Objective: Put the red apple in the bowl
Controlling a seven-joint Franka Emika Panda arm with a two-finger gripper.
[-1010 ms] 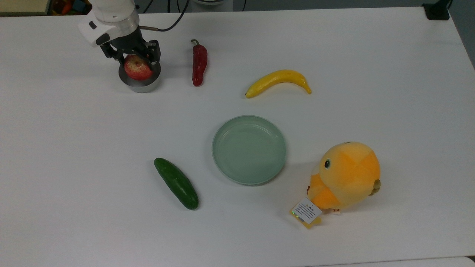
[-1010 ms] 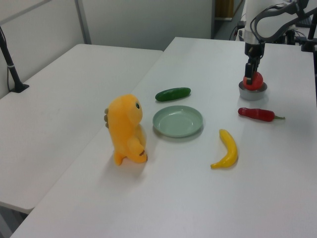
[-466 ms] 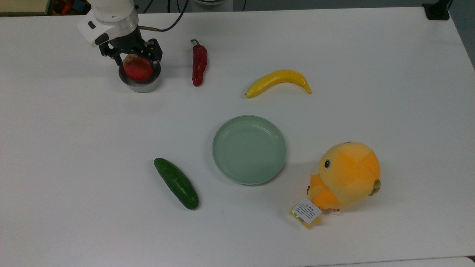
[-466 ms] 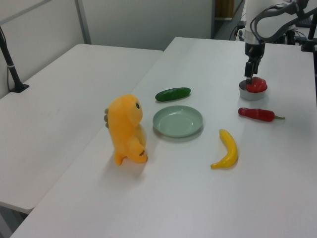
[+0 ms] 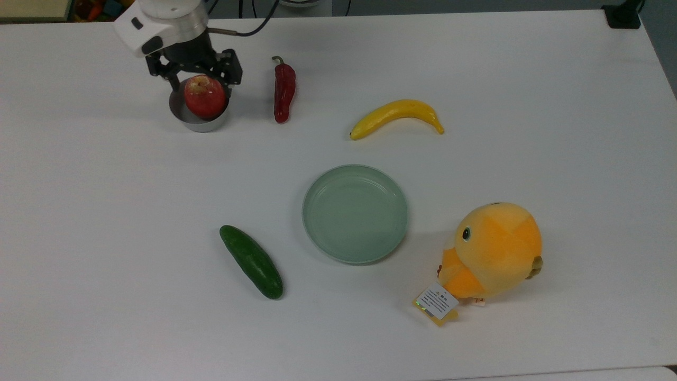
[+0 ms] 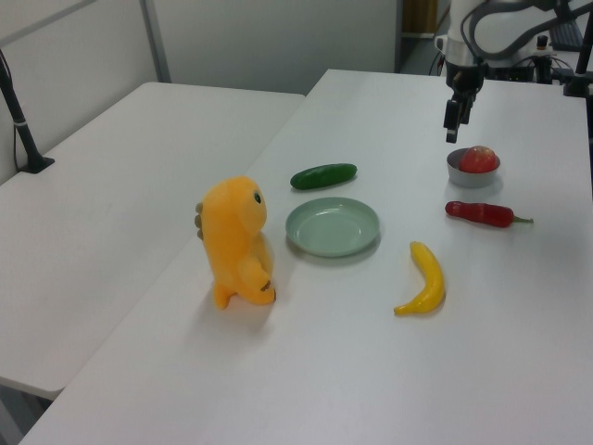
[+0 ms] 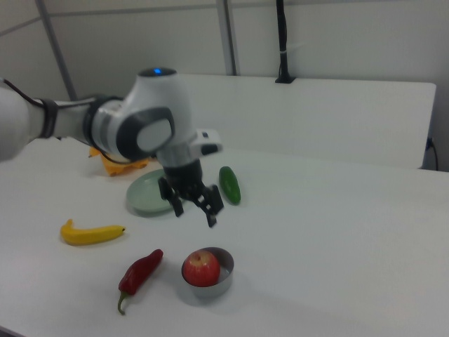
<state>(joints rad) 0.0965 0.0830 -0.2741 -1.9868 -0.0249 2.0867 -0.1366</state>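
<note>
White tabletop (image 5: 476, 63) carries everything, and the bowl serves as the landmark. Largest is the orange plush chick (image 5: 494, 251), far from the bowl toward the top view's lower right. Next comes the pale-green dish (image 5: 355, 214), between the chick and the bowl, then the cucumber (image 5: 251, 261) below the bowl in the top view. A yellow banana (image 5: 396, 117) lies well off to the top view's right of the bowl, and the red chili pepper (image 5: 284, 91) lies near it on that same side.

The gripper (image 7: 194, 207) hangs above the bowl with its fingers spread wide and nothing between them. The small light-grey bowl (image 5: 186, 114) holds the red apple (image 5: 204, 96), which sits inside with its dimpled stem end upward and its top standing above the rim (the bowl is barely wider than the fruit).

The apple looks firm, smooth and rounded, so it would likely slip under a shallow pinch; a hold across its widest girth seems safest. It probably weighs little. With the fruit seated, the task looks complete.
</note>
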